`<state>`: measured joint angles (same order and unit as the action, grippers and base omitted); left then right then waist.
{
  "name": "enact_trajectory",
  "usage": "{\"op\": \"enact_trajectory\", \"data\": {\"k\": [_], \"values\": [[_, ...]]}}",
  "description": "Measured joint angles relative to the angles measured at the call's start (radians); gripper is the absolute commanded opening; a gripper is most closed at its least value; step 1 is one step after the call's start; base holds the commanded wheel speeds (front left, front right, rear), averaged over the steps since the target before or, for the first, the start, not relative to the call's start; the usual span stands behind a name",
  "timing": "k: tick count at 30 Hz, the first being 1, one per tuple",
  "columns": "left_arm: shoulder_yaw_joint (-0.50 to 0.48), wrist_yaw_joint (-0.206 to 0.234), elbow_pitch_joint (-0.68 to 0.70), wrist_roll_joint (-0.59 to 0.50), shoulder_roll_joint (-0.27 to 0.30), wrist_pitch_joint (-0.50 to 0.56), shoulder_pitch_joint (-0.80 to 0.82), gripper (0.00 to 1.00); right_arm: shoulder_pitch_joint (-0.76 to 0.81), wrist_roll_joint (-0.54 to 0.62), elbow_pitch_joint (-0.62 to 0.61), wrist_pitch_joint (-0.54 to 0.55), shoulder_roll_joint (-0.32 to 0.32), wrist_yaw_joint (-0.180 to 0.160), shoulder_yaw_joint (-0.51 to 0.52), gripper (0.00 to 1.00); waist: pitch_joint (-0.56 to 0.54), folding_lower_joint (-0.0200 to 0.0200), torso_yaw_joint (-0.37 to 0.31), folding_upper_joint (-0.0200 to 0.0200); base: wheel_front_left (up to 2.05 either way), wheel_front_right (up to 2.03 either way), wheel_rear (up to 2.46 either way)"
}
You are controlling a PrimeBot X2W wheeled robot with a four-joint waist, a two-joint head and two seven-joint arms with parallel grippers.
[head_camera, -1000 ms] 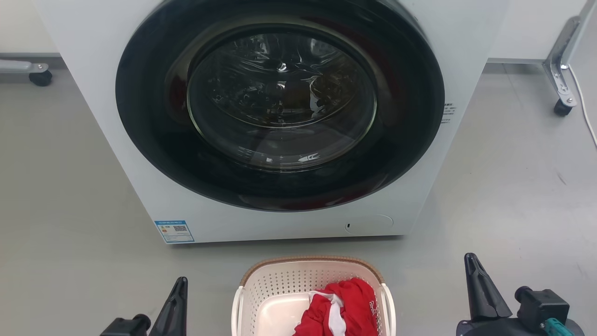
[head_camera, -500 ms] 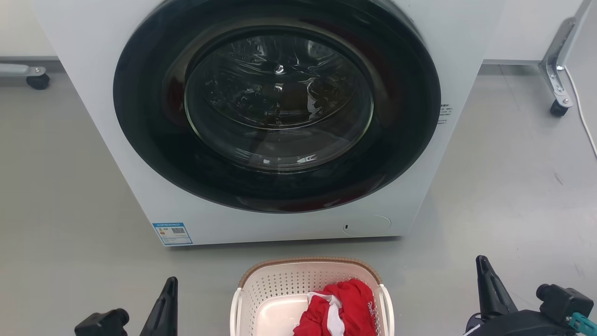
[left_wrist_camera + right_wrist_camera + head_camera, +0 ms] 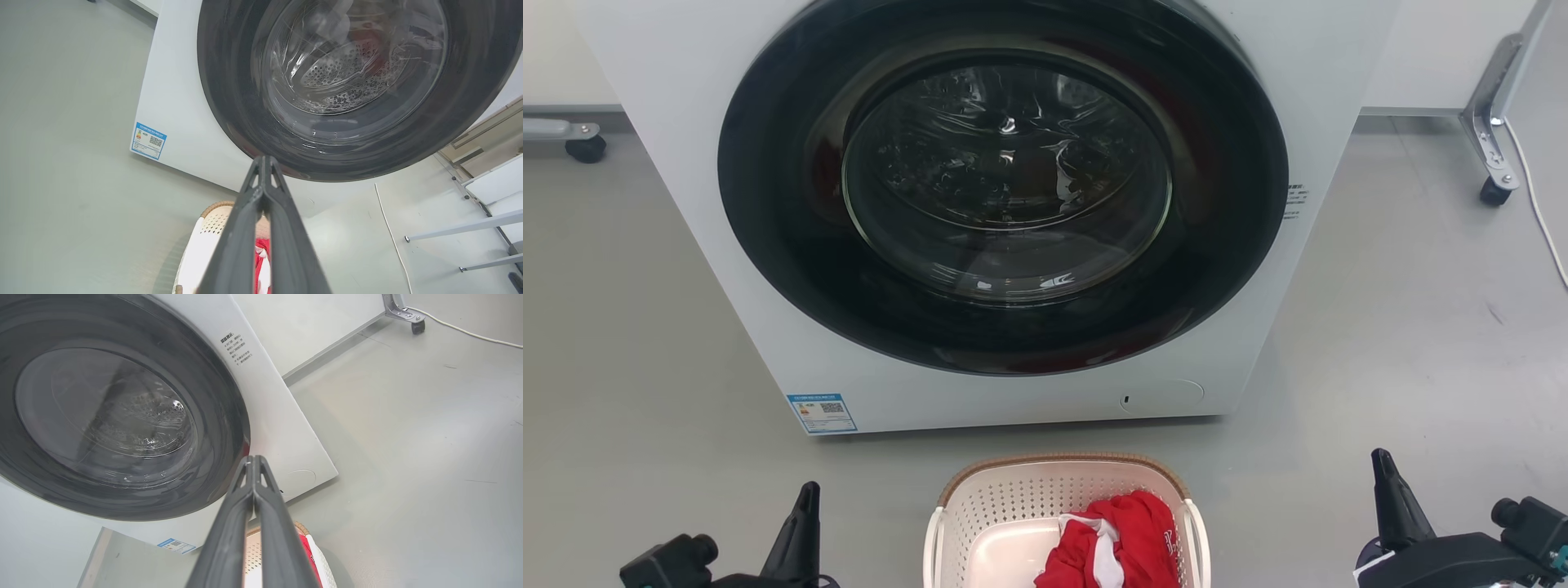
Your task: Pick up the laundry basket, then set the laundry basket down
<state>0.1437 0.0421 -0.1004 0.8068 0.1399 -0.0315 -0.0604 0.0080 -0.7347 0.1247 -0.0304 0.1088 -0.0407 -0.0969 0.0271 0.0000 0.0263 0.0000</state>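
The laundry basket sits on the grey floor in front of the washing machine, cream-white with a brown rim and white loop handles. A red and white garment lies in its right half. My left gripper is shut and empty, well off the basket's left side. My right gripper is shut and empty, farther off to its right. The left wrist view has the shut fingers over the basket. In the right wrist view the shut fingers partly cover the basket.
The white washing machine with its shut dark round door stands just beyond the basket. A wheeled metal leg and a white cable are at the back right, another caster at the back left.
Both grippers have spread outward from the basket, the left further left and the right further right. The camera has shifted a little. The basket has stayed in place.
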Motion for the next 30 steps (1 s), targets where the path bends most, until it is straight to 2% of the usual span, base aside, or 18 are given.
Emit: {"op": "enact_trajectory", "data": {"k": [30], "values": [[-0.114, -0.079, -0.094, 0.384, -0.047, 0.074, 0.064, 0.0, -0.043, -0.423, 0.084, 0.073, -0.031, 0.078, 0.112, 0.0, -0.012, 0.0, -0.013, 0.0, 0.0, 0.0, 0.0]]}}
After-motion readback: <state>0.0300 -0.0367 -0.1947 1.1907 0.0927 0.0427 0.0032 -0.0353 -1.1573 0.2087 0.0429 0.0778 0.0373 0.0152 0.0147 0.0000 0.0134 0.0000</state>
